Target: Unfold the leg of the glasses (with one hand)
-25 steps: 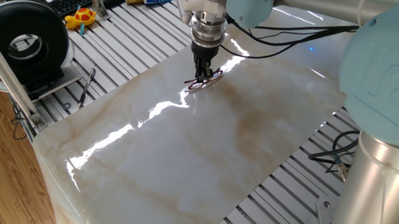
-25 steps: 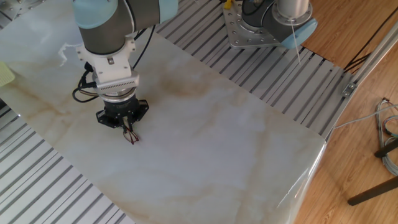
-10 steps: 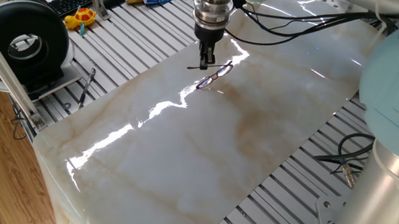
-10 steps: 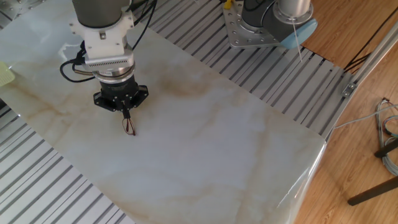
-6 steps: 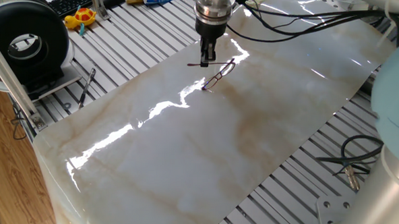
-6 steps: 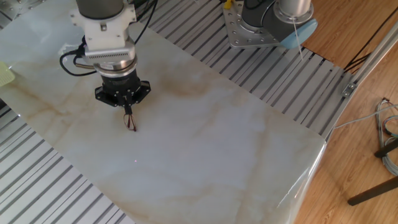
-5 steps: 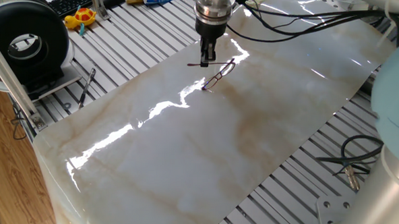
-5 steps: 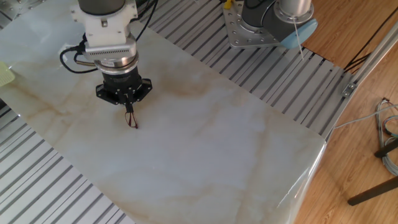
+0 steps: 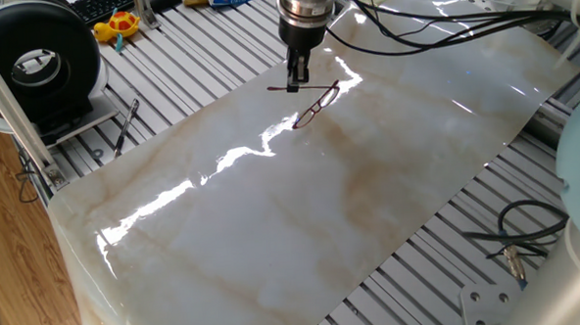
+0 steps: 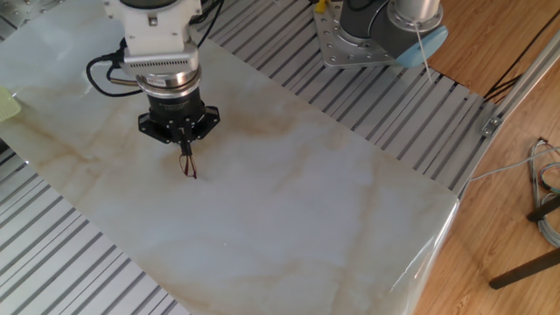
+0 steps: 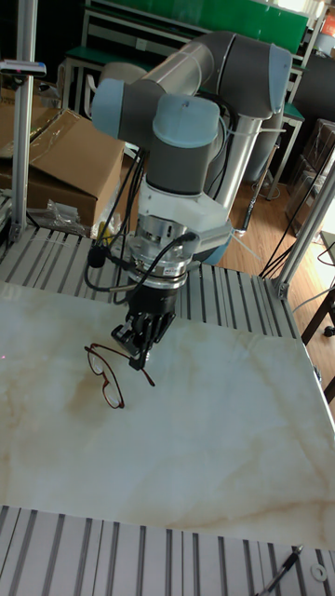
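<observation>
Since the earlier frames the gripper (image 9: 293, 81) has risen higher above the table, swinging one temple out from the glasses (image 9: 314, 105). Fingers pressed together, pinching the thin temple tip; rims hang above the marble, tilted, near the far edge by the grooved metal surround. Drawing the tip upward while the frame's own weight anchors it likely opens the hinge one-handed. Leg looks roughly unfolded.
</observation>
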`<act>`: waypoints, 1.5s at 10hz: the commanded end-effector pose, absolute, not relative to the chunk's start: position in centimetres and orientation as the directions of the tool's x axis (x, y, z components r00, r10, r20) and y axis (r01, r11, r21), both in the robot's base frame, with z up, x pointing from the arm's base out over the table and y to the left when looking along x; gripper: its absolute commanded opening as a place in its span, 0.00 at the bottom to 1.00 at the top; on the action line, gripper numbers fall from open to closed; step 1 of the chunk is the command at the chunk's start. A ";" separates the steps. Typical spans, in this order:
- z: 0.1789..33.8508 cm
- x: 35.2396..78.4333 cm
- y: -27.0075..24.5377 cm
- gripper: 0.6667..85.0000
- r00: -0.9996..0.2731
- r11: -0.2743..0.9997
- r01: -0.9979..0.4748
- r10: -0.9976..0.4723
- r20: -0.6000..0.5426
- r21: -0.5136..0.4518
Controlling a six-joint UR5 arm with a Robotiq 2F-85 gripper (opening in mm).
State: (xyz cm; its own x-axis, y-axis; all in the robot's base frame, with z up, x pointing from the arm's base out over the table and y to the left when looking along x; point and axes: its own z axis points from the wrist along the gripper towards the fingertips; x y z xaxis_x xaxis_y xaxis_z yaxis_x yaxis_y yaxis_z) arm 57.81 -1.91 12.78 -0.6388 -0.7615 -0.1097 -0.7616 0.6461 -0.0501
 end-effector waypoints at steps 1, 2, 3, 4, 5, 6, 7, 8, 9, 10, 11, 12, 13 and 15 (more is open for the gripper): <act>13.6 57.8 -0.8 0.01 -0.638 0.649 -0.760 -0.756 -0.146 -0.037; 13.9 57.7 -0.4 0.01 -0.639 0.650 -0.759 -0.752 -0.160 -0.027; 13.9 57.8 -0.1 0.01 -0.639 0.651 -0.759 -0.751 -0.167 -0.026; 14.0 58.1 0.1 0.01 -0.637 0.650 -0.759 -0.752 -0.167 -0.031; 14.3 58.1 0.2 0.01 -0.637 0.651 -0.759 -0.751 -0.177 -0.029; 14.7 57.7 0.4 0.01 -0.638 0.652 -0.758 -0.747 -0.186 -0.021; 14.7 57.7 0.4 0.01 -0.641 0.656 -0.755 -0.744 -0.190 -0.019; 14.8 58.1 0.4 0.01 -0.632 0.649 -0.760 -0.750 -0.198 -0.031; 14.8 58.2 0.3 0.01 -0.626 0.643 -0.765 -0.755 -0.197 -0.037; 14.8 58.2 0.5 0.01 -0.622 0.640 -0.768 -0.757 -0.202 -0.034; 14.8 58.2 0.8 0.01 -0.620 0.640 -0.768 -0.754 -0.214 -0.028; 14.9 58.4 1.1 0.01 -0.616 0.637 -0.770 -0.755 -0.225 -0.026; 14.8 58.5 1.2 0.01 -0.618 0.638 -0.769 -0.754 -0.224 -0.026; 15.0 58.2 0.6 0.01 -0.625 0.644 -0.764 -0.755 -0.199 -0.042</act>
State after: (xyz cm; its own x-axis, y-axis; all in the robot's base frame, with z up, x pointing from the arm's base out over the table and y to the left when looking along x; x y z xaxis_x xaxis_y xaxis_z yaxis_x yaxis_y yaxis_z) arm 58.16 0.66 14.64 -0.6204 -0.7590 -0.1975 -0.7691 0.6381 -0.0364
